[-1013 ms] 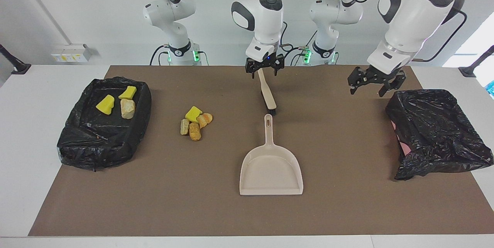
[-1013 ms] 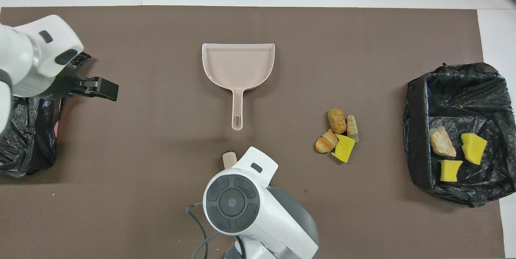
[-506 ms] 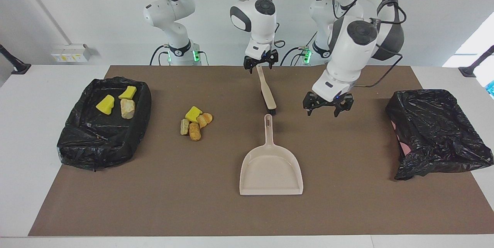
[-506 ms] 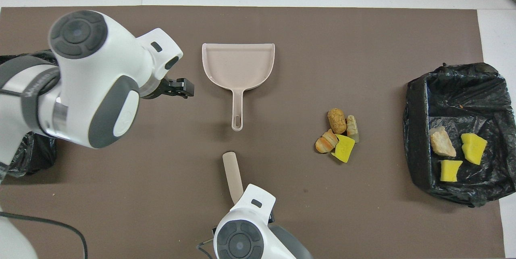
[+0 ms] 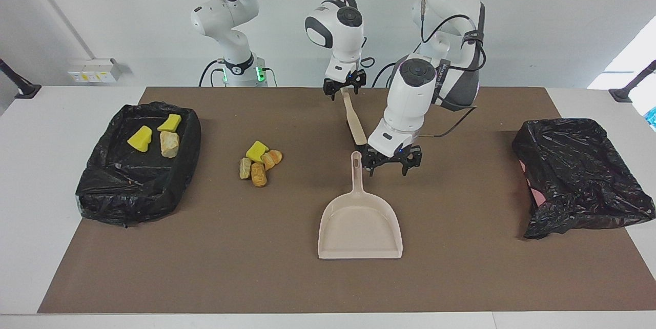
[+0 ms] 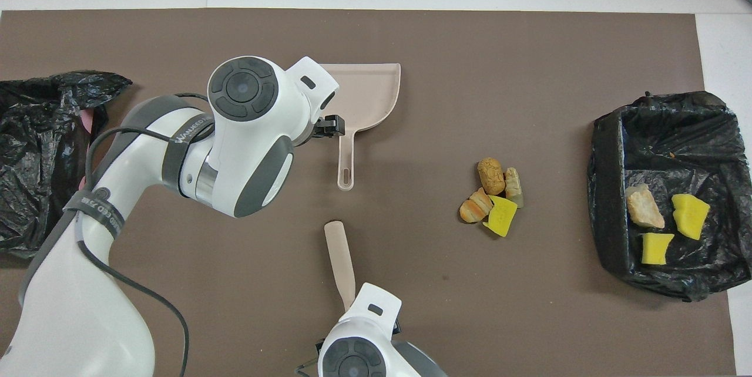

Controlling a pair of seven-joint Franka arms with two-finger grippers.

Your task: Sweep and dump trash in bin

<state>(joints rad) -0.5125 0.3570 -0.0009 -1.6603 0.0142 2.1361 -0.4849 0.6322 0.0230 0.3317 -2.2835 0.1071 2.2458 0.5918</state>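
Several small trash pieces (image 5: pixel 260 162) (image 6: pixel 493 195), yellow sponge and brown rolls, lie in a pile on the brown mat. The beige dustpan (image 5: pixel 360 226) (image 6: pixel 370 95) lies flat with its handle toward the robots. A beige brush (image 5: pixel 355 124) (image 6: pixel 341 259) lies nearer to the robots, in line with that handle. My left gripper (image 5: pixel 392 161) hangs open low over the mat beside the dustpan's handle, holding nothing. My right gripper (image 5: pixel 344 88) is at the brush handle's tip. The black-lined bin (image 5: pixel 128 196) (image 6: pixel 605 189) at the right arm's end holds three pieces.
A second crumpled black bag (image 5: pixel 579 175) (image 6: pixel 41 148) sits at the left arm's end of the table. The brown mat (image 5: pixel 230 267) covers most of the white table.
My left arm swung from over the black bag at its end to beside the dustpan's handle and came down. My right gripper drew back along the brush to the handle's tip.
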